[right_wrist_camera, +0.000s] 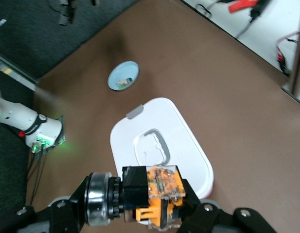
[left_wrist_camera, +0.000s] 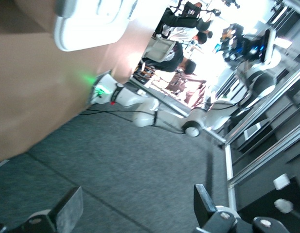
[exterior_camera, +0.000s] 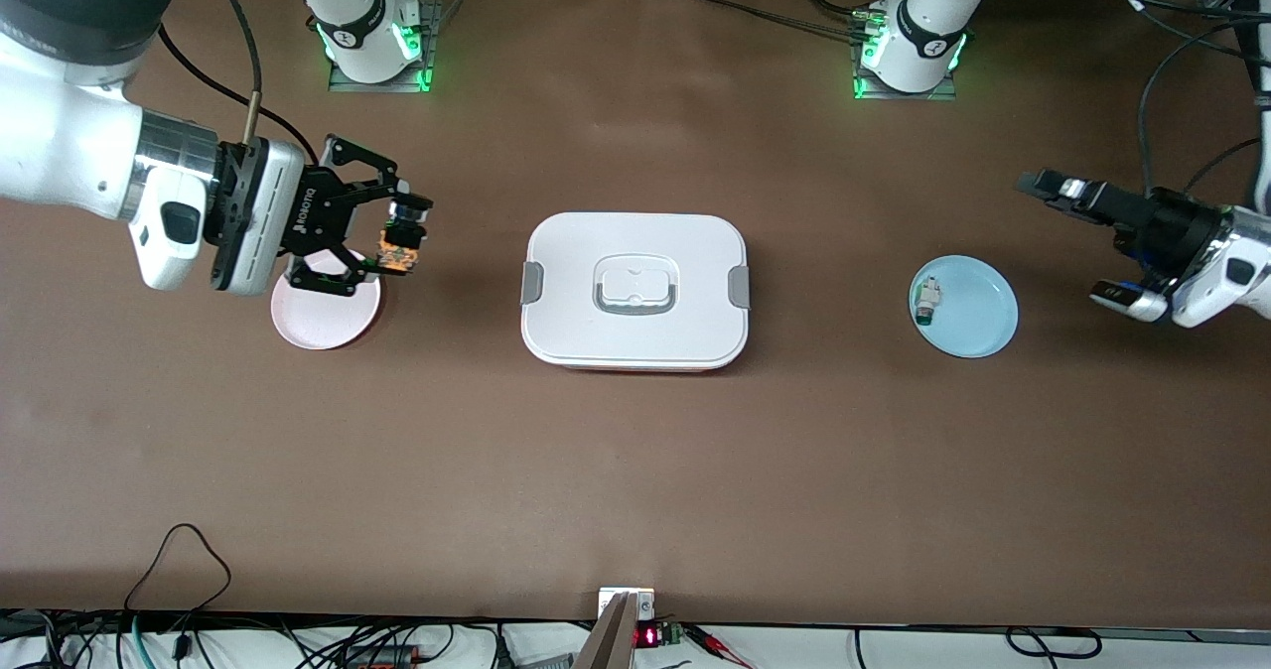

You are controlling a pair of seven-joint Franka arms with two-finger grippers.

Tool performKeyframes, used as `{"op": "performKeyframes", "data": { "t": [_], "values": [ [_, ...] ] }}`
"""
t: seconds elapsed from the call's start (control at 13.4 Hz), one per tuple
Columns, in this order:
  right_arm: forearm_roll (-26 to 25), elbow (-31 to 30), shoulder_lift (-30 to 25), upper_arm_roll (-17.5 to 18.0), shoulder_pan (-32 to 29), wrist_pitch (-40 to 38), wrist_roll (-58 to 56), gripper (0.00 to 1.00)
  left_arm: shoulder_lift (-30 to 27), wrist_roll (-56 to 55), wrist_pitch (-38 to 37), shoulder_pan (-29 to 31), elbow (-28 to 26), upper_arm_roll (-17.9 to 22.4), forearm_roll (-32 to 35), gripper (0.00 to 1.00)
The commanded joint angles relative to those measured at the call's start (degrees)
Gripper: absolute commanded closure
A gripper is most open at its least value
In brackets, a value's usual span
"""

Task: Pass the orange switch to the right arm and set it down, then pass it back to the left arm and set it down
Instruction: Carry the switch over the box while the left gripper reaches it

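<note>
Two plates are lying on the brown surface (exterior_camera: 635,470), one pink (exterior_camera: 323,324) and one blue (exterior_camera: 968,309) carrying a small white-and-green part (exterior_camera: 926,301), with one white box (exterior_camera: 635,290) sitting between them. The right gripper (exterior_camera: 382,244) is hanging above the pink plate, its fingers clamping the single orange switch (exterior_camera: 402,237): black barrel, orange terminal block. The left gripper (exterior_camera: 1077,242) is waiting past the blue plate, fingers spreading wide.

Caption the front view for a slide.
Right end effector holds orange switch above pink plate; box ahead.

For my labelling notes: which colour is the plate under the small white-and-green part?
Light blue; the plate shows best in the front view.
</note>
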Motion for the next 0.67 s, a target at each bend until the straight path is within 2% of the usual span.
{"op": "performKeyframes", "data": {
  "t": [0.0, 0.22, 0.3, 0.6],
  "values": [
    [7.8, -3.0, 0.0, 0.2, -0.4, 0.0, -8.1, 0.63, -1.7, -5.5, 6.3, -1.9, -4.2, -3.7, -4.2, 0.0],
    [17.7, -5.6, 0.9, 0.2, -0.4, 0.0, -16.4, 0.63, -3.8, -6.9, 18.1, -1.9, -8.5, -11.5, -6.5, 0.0],
    [20.2, -5.9, 1.5, 0.2, -0.4, -0.1, -18.7, 0.63, -3.8, -9.8, 21.6, -2.0, -9.0, -13.8, -9.8, 0.0],
    [28.8, -6.8, 4.8, 0.3, 0.9, 0.7, -26.9, 0.63, -3.4, -13.5, 36.0, -3.9, -9.2, -21.6, -12.7, 0.0]
  ]
}}
